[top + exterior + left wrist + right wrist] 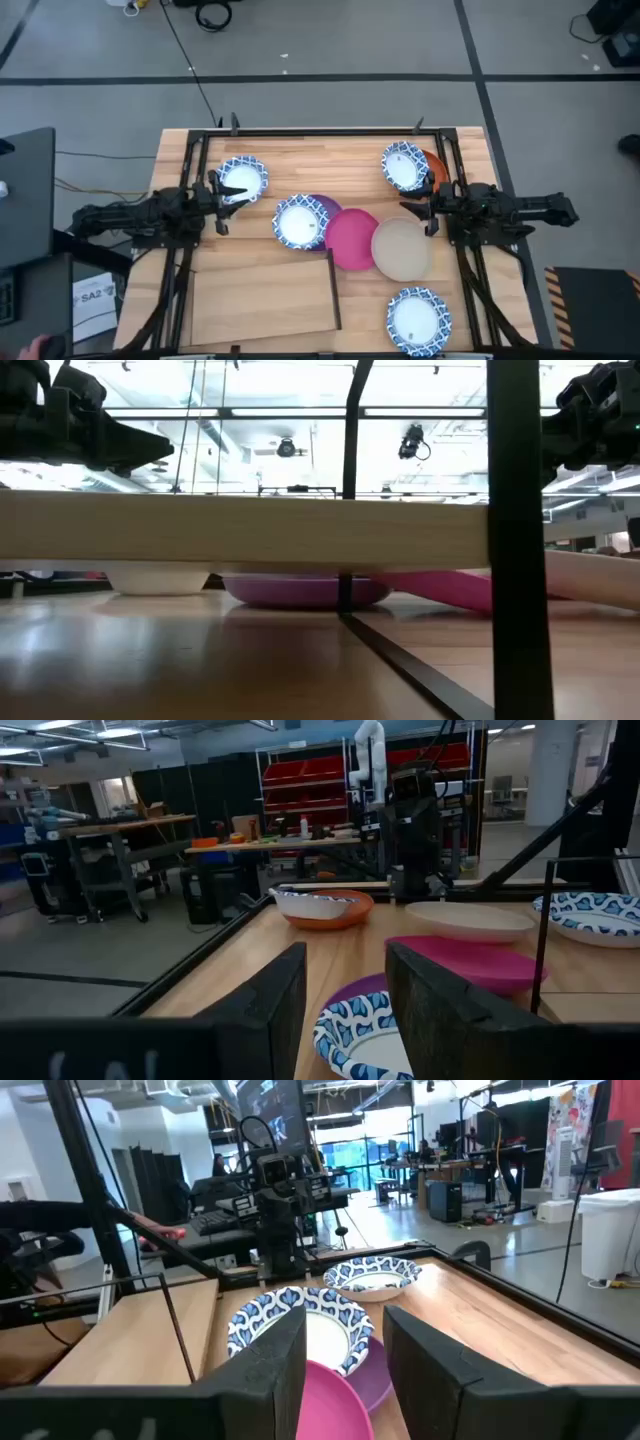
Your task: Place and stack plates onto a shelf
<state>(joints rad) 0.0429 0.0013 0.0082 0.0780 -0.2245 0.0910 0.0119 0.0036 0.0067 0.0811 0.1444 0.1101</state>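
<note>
Plates (352,238) lie scattered on the table (270,160), none on the shelf (265,290), so all stacking remains; left gripper (222,190) and right gripper (418,209) hover with fingers apart, empty.

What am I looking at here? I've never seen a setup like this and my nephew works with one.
Two robot arms work at a wooden table. One camera looks straight down, one sits at table height, and one rides on each wrist. The left gripper hovers by a blue-rimmed plate; the right gripper waits near another stacked on an orange plate. Both are open and hold nothing. Magenta, beige and more patterned plates lie around. The pale shelf bears no plates yet.
</note>
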